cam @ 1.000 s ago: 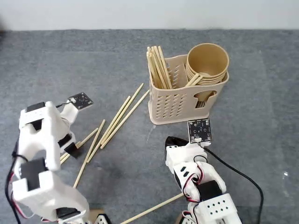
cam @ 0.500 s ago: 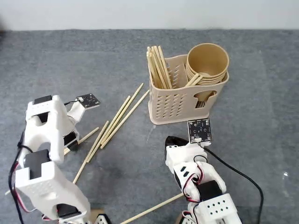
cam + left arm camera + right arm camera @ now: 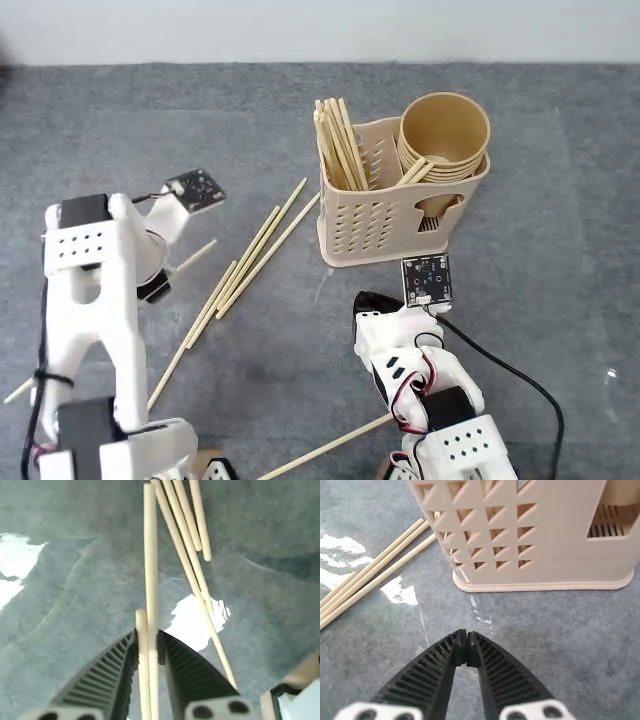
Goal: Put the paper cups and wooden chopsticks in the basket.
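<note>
While the left hand point(image 3: 146, 636) stands clear of the table point(image 3: 540, 300), its jaws are clamped on the held sticks point(image 3: 149, 555). There appear to be two: one projects far ahead of the fingertips, the other ends just at them. In the high view their long axis runs diagonally, and the free tip points up and across toward the basket point(image 3: 375, 232), which lies well apart on the far side of the loose sticks point(image 3: 250, 258). The basket stands upright and already carries the cups point(image 3: 445, 125) nested in one compartment and the stowed sticks point(image 3: 335, 145) upright in the other. The left arm is the one loaded. The right hand point(image 3: 466, 647) is far nearer the basket, just in front of its wall, but its jaws are closed on nothing. In my judgement the coming move turns on carrying the held sticks across the loose ones and tipping them upright over the stick compartment. Several loose sticks remain on the table, roughly parallel to the held ones, and a stray stick point(image 3: 325, 447) lies beside the right arm's base. Against the earlier frames, the left arm has risen, lifting the held sticks off the table. The right arm, the basket and the loose sticks are unchanged.
</note>
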Controlling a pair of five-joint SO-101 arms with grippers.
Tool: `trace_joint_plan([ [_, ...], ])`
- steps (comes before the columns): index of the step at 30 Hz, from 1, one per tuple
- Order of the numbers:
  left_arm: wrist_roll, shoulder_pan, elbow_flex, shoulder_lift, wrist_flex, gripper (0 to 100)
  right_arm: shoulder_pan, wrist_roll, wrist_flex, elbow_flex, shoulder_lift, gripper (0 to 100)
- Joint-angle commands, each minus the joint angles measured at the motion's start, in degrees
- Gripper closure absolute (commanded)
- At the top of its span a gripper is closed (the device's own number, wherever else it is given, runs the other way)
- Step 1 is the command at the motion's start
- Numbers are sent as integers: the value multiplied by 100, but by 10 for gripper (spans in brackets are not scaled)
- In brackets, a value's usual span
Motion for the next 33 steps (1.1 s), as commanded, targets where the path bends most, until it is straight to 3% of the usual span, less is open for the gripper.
trace_joint_plan([
  [1,484,158,-620,-624,35,988,-31,53,-110,53,-84,988],
  [8,1336,967,-2220,-1152,818,988,-22,53,-110,53,-84,988],
  [17,3068,2154,-4699,-1187,721,988,-31,53,-110,53,-84,988],
  [23,4255,2813,-5675,-1187,-413,988,-40,53,-110,53,-84,988],
  [33,5767,3420,-4945,-1178,-3279,988,-40,53,-110,53,-84,988],
])
